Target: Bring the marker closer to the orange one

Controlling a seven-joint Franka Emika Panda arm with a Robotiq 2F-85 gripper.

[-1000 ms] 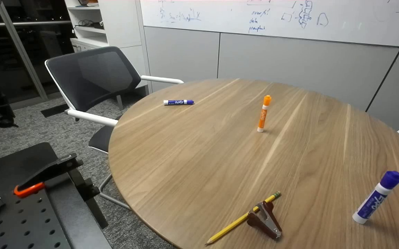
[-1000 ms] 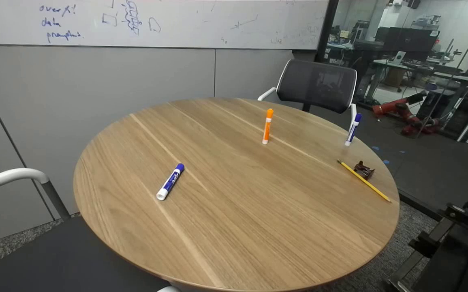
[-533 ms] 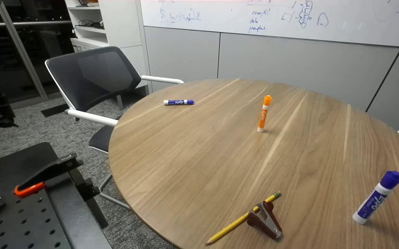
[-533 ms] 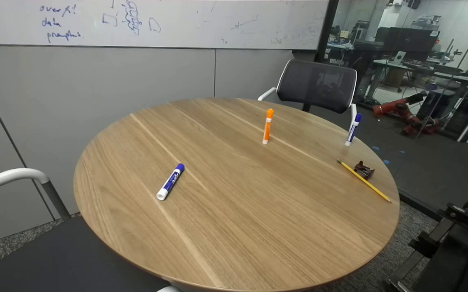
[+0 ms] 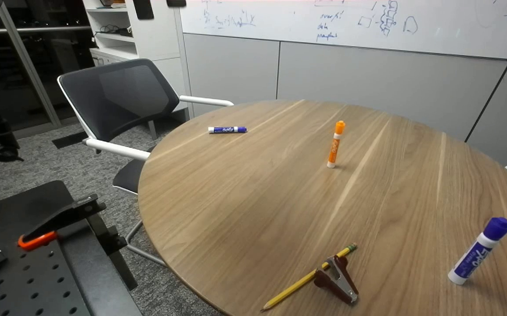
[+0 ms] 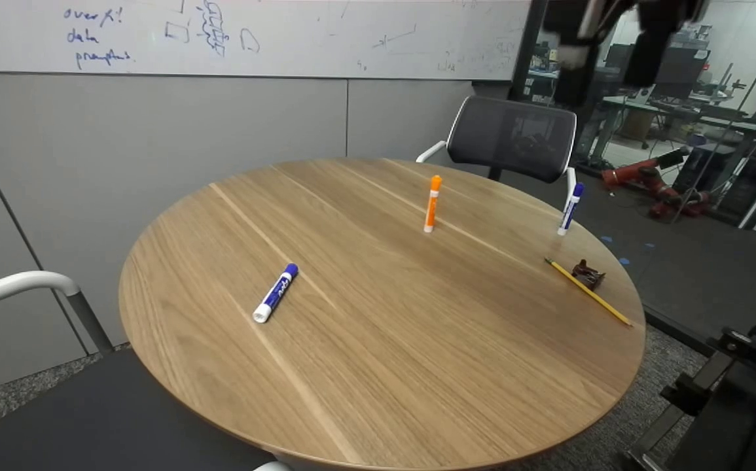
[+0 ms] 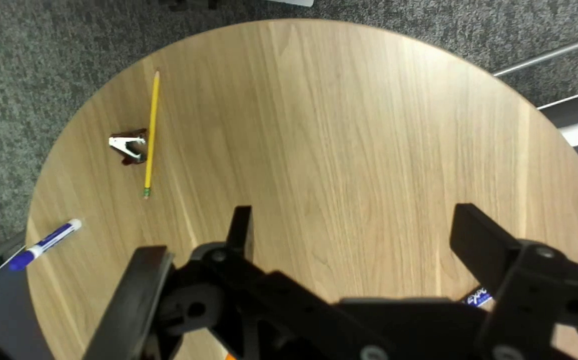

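The marker, with a purple-blue body and white end, lies on its side on the round table in both exterior views [image 5: 227, 130] [image 6: 275, 293]. In the wrist view only a piece of the marker [image 7: 479, 296] shows beside the right finger. The orange one [image 5: 335, 145] stands upright near the table's middle and also shows in an exterior view [image 6: 432, 204]. Only a sliver of it shows at the wrist view's bottom edge. My gripper [image 7: 353, 206] is wide open and empty, high above the table. Its fingertips show at the top of both exterior views [image 5: 160, 9] [image 6: 605, 90].
A fatter white marker with blue cap [image 5: 479, 250] stands on end near the table edge. A yellow pencil [image 5: 295, 284] lies against a brown staple remover [image 5: 337, 280]. Chairs [image 5: 117, 98] stand by the round wooden table [image 5: 235, 210].
My gripper has come into view at the top of both exterior views, where it did not show before. The markers, pencil and staple remover have not moved.
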